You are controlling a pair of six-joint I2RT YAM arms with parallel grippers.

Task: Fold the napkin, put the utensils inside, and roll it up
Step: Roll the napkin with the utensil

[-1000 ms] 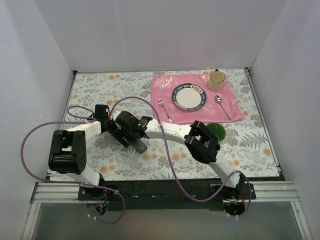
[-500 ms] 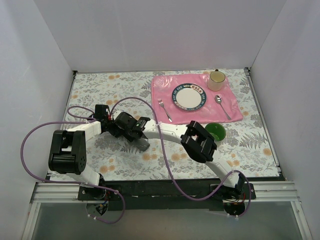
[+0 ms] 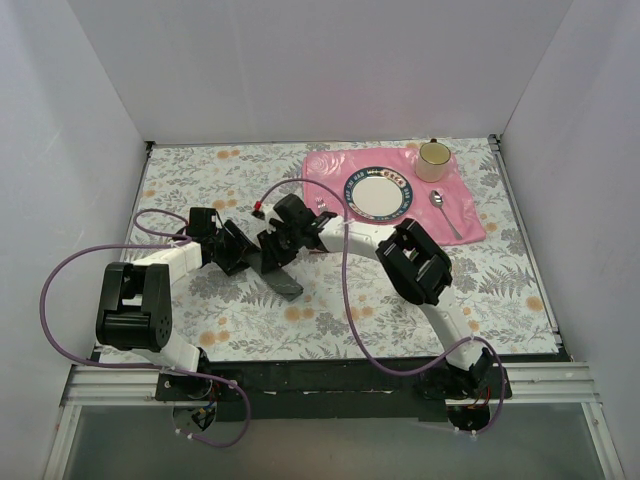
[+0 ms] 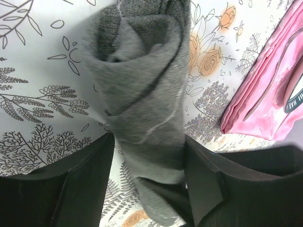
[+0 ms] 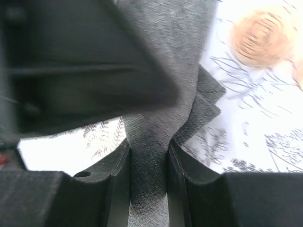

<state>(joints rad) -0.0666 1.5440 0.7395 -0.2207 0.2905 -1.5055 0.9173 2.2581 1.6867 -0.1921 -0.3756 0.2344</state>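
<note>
Two grippers meet on the napkin (image 4: 142, 94), a loose roll on the flowered table (image 3: 200, 180) left of the pink mat (image 3: 470, 215). In the last second the right gripper (image 5: 147, 165) has swung to the roll's far side, jaws clamped on a pinch of cloth; the left gripper (image 4: 149, 161) loosely straddles the roll's middle. Soft, slack grey weave may spring open, I judge, and the thin metal fork (image 4: 272, 78) and spoon (image 3: 441, 206) lie outside it on the glossy mat.
</note>
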